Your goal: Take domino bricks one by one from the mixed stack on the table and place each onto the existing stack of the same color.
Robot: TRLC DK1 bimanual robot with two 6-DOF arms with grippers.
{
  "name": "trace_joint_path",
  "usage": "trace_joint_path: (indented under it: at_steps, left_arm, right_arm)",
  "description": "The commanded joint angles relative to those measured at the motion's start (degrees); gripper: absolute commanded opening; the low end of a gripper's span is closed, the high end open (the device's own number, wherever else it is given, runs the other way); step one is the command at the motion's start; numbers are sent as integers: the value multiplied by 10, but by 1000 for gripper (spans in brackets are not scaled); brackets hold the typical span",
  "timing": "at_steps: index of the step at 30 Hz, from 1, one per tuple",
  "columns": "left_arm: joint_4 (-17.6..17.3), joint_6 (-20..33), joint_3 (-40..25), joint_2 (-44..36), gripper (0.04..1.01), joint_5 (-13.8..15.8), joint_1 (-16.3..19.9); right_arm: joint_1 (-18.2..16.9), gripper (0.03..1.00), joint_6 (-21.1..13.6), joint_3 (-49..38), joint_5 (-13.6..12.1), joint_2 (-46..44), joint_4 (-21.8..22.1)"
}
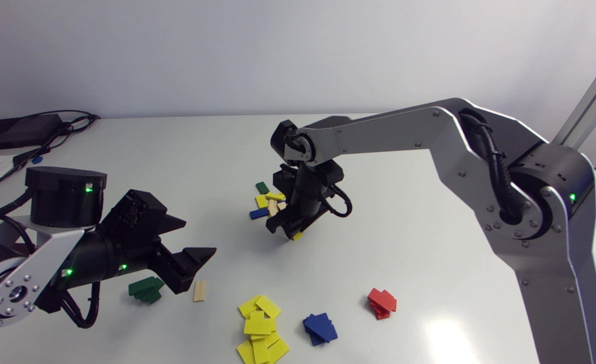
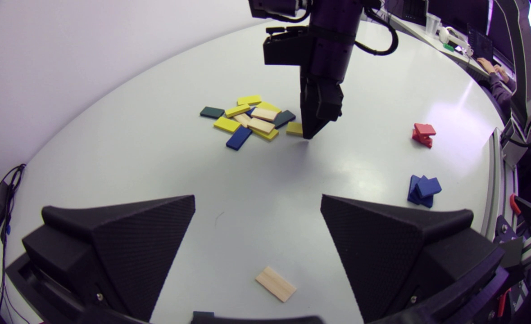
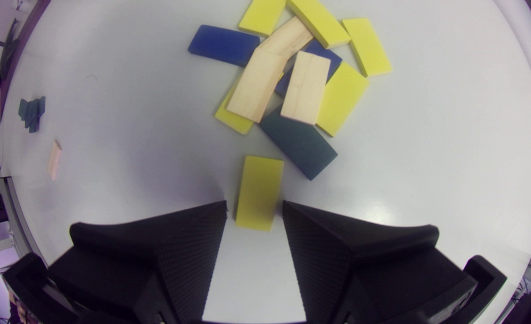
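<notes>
Right hand (image 3: 254,204): fingers spread astride lone yellow brick (image 3: 258,189) beside mixed stack (image 3: 306,87), apparently aligning to grip | Left hand (image 2: 257,198): fingers apart, empty, parked aside.

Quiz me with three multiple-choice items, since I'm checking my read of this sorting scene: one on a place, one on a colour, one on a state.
1. Which sorted stack lies nearest the left pincer?
A) red
B) green
C) blue

2. What colour is the brick that the right pincer straddles?
A) yellow
B) blue
C) bare wood

3. How is the left pincer?
A) shut on a blue brick
B) shut on a wooden brick
C) open and empty

Answers:
1 B: the head view shows the green stack right beside it, the other two farther off.
2 A: the right wrist view shows the yellow brick lying flat between its fingers.
3 C: the left wrist view shows its fingers wide apart, touching nothing.
</notes>
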Motion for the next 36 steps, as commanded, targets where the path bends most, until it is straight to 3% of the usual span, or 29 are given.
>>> trace_joint_path:
  at_steps: [1, 7, 11, 17, 24, 29, 36]
  left_arm:
    - [-4, -2, -2, -3, 995, 3, 4]
    - [-4, -1, -2, -4, 995, 3, 4]
    - [-4, -1, -2, -3, 995, 3, 4]
    - [-2, -1, -2, 2, 995, 3, 3]
    - [0, -1, -2, 3, 995, 3, 3]
    - [0, -1, -3, 3, 995, 3, 3]
    - [3, -1, -3, 8, 995, 3, 3]
  right_arm:
    - [6, 331, -9, 7, 0, 23, -14]
    - [6, 136, -9, 3, 0, 27, -14]
    - [6, 134, -8, -10, 2, 15, -10]
    - [10, 126, -5, -56, 36, -47, 24]
    - [27, 126, -5, -129, 58, -133, 64]
    - [43, 126, -27, -195, 50, -200, 91]
    - [92, 126, -56, -305, 34, -280, 117]
